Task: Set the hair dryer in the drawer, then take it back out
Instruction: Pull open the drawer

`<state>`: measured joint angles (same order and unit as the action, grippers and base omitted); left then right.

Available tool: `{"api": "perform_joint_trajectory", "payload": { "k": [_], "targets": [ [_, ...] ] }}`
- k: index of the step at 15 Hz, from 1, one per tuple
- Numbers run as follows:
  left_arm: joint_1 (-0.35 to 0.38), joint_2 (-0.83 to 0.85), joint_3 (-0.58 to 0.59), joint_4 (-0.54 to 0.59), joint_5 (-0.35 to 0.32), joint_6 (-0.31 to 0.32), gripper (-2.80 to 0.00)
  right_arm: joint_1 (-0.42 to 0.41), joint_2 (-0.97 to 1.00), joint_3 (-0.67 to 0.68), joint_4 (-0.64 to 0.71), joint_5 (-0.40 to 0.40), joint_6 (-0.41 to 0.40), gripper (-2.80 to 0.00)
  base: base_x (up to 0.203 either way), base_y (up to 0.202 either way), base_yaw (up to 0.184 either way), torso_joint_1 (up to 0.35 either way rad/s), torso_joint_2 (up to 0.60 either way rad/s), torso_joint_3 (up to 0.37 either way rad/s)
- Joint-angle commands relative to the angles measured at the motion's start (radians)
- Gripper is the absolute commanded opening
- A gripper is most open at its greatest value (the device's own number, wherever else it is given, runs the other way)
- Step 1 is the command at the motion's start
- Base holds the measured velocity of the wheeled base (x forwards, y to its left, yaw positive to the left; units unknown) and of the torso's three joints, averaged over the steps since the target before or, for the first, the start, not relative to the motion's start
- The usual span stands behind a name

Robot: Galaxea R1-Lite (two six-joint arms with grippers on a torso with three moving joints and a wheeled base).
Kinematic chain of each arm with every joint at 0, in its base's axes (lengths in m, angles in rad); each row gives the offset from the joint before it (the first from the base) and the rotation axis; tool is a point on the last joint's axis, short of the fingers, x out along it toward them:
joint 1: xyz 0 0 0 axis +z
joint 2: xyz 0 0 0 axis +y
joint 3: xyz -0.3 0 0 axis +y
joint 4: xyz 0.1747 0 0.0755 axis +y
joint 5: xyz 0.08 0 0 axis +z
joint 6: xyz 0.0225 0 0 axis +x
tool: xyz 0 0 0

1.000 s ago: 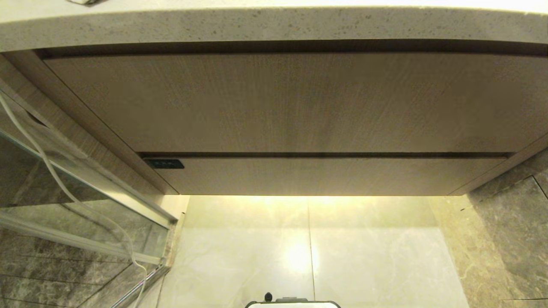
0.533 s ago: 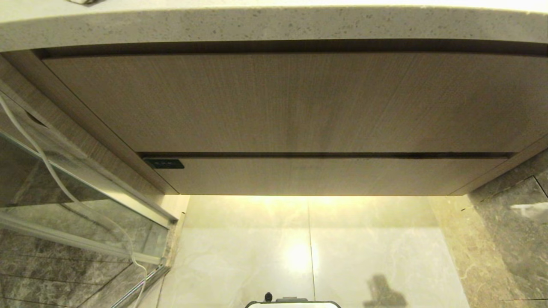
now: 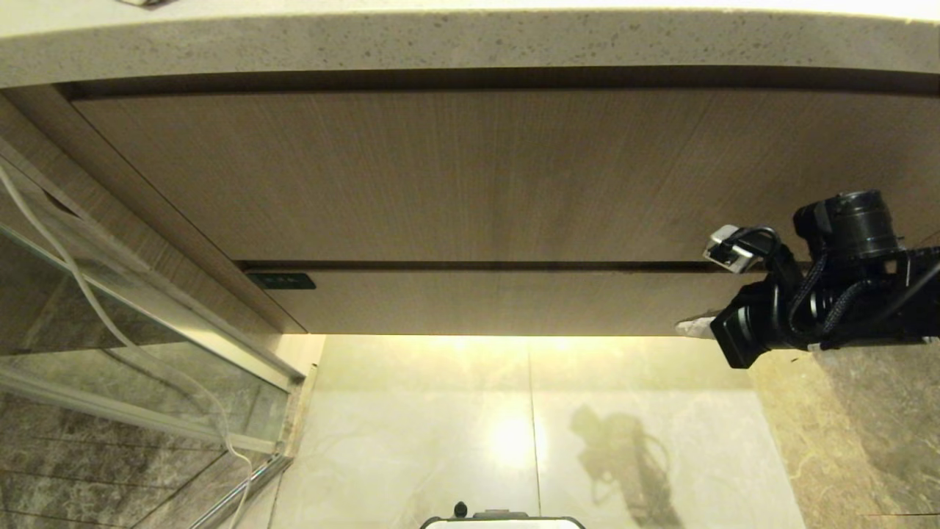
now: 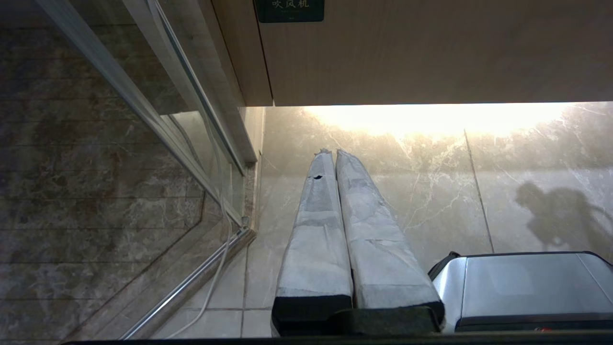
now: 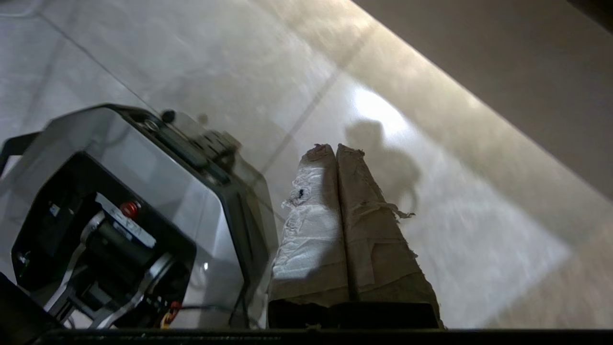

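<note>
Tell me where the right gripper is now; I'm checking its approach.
In the head view the right gripper sits at the right side, shut, by the right end of the closed drawer front, below the taller panel.

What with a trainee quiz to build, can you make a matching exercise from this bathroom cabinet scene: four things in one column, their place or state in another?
Things:
1. drawer
2. right pincer
3. left pincer
4. dark label

Place or state:
a. at the drawer front's left end
b. closed, under the taller panel
c. shut, by the drawer front's right end in the head view
d. shut, outside the head view, pointing toward the floor tiles

Pairs: 1-b, 2-c, 3-d, 4-a
</note>
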<state>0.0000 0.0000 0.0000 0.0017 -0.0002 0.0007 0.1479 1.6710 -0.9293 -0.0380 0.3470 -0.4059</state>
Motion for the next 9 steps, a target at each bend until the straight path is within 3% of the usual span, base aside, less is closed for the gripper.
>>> {"api": "perform_joint_trajectory", "payload": {
  "k": [1, 4, 6, 9],
  "targets": [
    [0.0, 0.0, 0.0, 0.0, 0.0, 0.001, -2.8, -0.023, 0.049, 0.057, -0.079, 0.106, -0.021, -2.8, 0.0, 0.0, 0.0, 0.0, 0.0, 0.0],
    [0.0, 0.0, 0.0, 0.0, 0.0, 0.001, -2.8, -0.065, 0.018, 0.074, -0.005, 0.148, -0.062, -2.8, 0.0, 0.0, 0.0, 0.0, 0.0, 0.0],
    [0.0, 0.0, 0.0, 0.0, 0.0, -0.001, -2.8, -0.073, 0.01, 0.084, 0.015, 0.148, -0.181, -2.8, 0.0, 0.0, 0.0, 0.0, 0.0, 0.0],
    [0.0, 0.0, 0.0, 0.0, 0.0, -0.001, -2.8, -0.131, 0.013, 0.124, -0.005, 0.153, -0.272, -2.8, 0.0, 0.0, 0.0, 0.0, 0.0, 0.0]
  ]
}}
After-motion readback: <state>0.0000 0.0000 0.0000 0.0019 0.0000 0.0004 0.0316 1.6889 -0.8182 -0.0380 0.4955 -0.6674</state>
